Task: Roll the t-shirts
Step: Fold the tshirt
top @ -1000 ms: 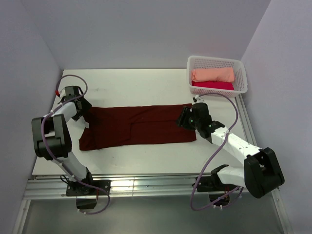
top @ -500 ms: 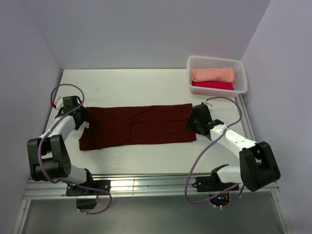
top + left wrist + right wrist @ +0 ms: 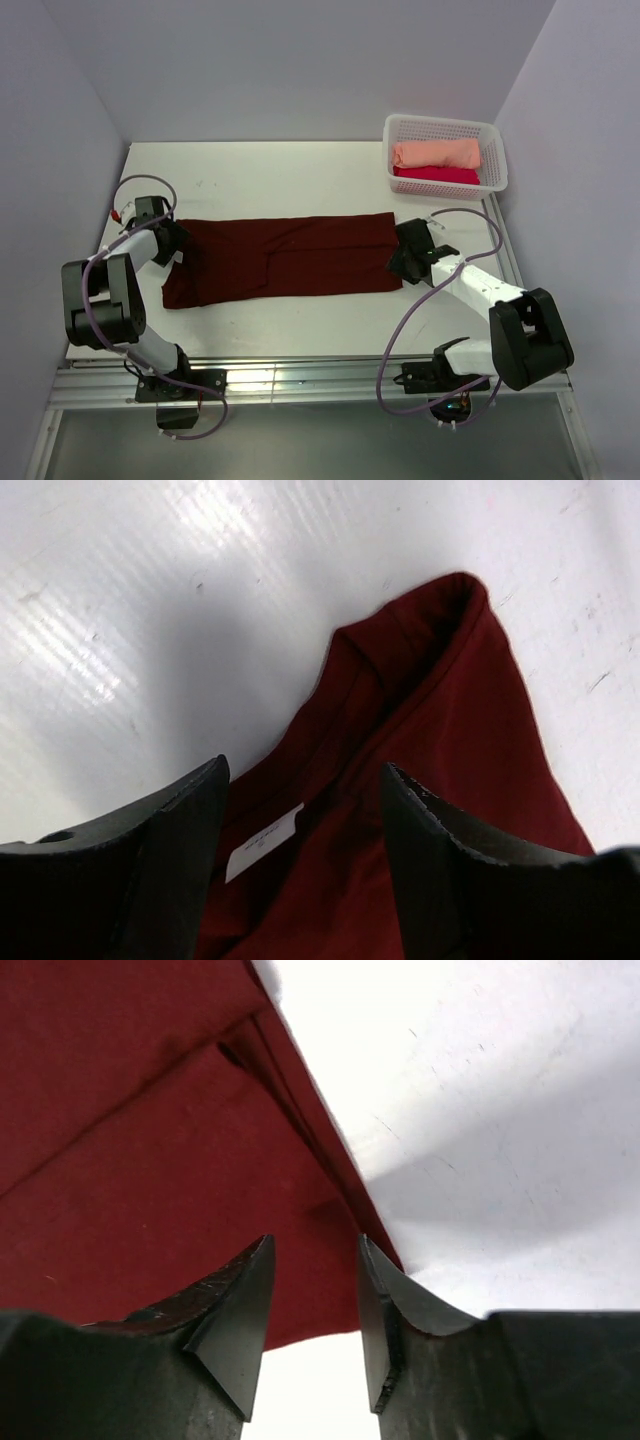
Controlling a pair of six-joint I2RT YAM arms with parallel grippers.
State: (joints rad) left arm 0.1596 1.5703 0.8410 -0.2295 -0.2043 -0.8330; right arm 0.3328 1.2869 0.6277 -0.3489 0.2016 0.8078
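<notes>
Maroon cloth spans the middle of the worktop (image 3: 300, 170): the maroon shirt (image 3: 285, 257) lies flat as a long narrow band, neck to the left and hem to the right, with no turn of a roll in it yet. That narrow shape probably serves to give a tight, even roll. The left claw (image 3: 303, 778) is low over the neck end, its jaws wide apart either side of the collar and the pale label (image 3: 265, 841), holding nothing. The right claw (image 3: 315, 1243) sits at the hem corner, its jaws apart by a narrower gap with the cloth's edge showing between them; it has not pinched anything that I can see. One claw at each end suggests the band is to be held or pulled straight before rolling starts. In the basket (image 3: 497, 150) at the far right corner, a peach shirt (image 3: 436, 153) and a crimson shirt (image 3: 436, 175) sit bundled together, apparently done.
</notes>
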